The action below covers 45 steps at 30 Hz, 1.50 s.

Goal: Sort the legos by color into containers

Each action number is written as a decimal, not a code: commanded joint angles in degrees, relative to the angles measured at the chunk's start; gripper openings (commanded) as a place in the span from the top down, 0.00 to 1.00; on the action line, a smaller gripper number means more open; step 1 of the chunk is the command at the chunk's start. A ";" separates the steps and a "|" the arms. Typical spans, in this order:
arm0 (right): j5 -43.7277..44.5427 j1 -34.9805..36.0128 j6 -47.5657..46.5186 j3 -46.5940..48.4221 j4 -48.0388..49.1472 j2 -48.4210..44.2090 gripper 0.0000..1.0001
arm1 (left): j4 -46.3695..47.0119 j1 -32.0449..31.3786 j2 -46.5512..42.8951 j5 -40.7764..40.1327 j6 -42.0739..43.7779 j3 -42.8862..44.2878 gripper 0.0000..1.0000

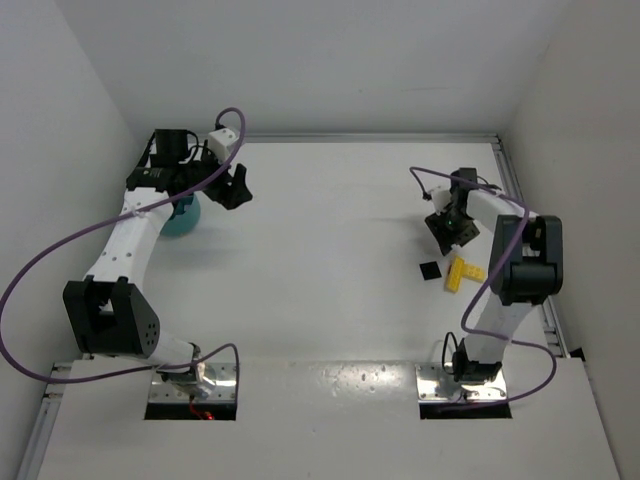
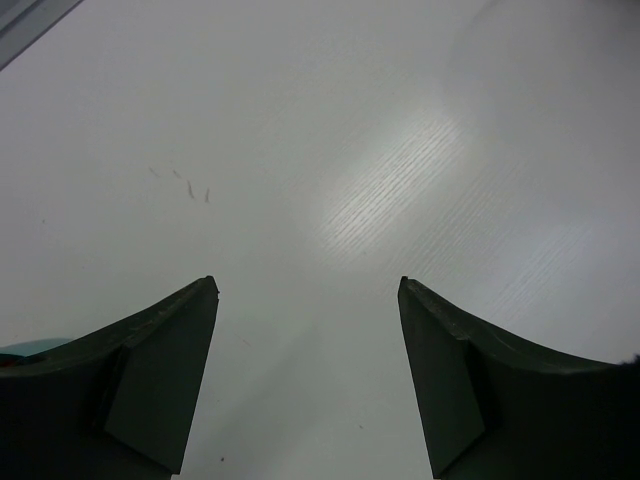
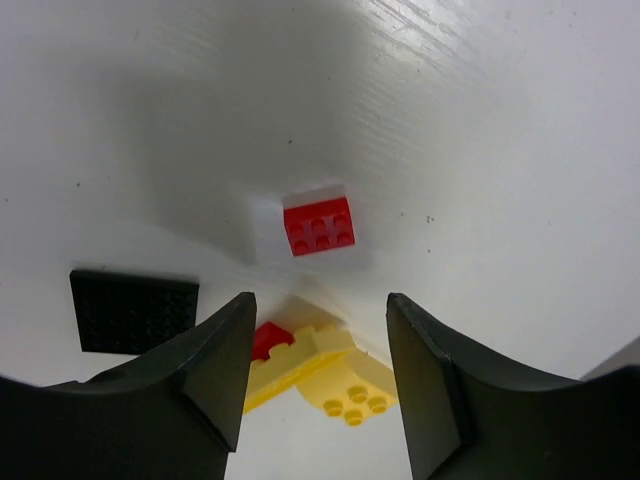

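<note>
White table [image 1: 330, 230], walled in white on three sides, carries the legos near its right edge. A red brick [image 3: 318, 225] lies alone, studs up. Just beside it is a small heap: yellow bricks [image 1: 462, 273] touching each other, with a second red piece [image 3: 268, 340] tucked against them and partly hidden by a finger. A black flat plate [image 1: 430, 270] lies a little apart from the heap, toward the table's middle.

Well apart, near the far left corner, stands the teal bowl [image 1: 182, 218], mostly covered by the left arm; its compartments cannot be seen.

Above the heap hangs the right gripper [image 3: 318, 300], its jaws spread and gripping nothing. The left gripper [image 2: 308, 282] hovers over bare table just beside the bowl, jaws wide apart and empty.
</note>
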 commanded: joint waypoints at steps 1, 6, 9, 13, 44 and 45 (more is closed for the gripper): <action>-3.99 -0.89 1.03 3.45 -0.53 2.62 0.45 | 1.85 -0.46 -1.50 0.31 0.56 0.67 0.21; -3.99 -0.89 1.04 4.77 -0.53 4.39 0.35 | 1.85 -0.46 -1.50 0.31 0.56 0.67 0.21; -4.52 -0.89 1.04 5.30 0.08 5.70 0.35 | 1.85 -0.46 -0.98 0.31 0.56 0.67 0.21; -5.14 -0.89 1.04 5.92 0.08 6.93 0.38 | 1.85 -0.46 -0.98 0.31 0.56 0.67 0.21; -10.75 -2.47 -2.48 9.96 -2.28 12.83 0.73 | 1.85 -0.46 0.08 0.31 0.56 1.19 0.21; -13.46 -2.47 -2.48 9.96 -2.81 11.61 0.75 | 2.37 -0.46 0.08 0.31 0.56 0.50 0.21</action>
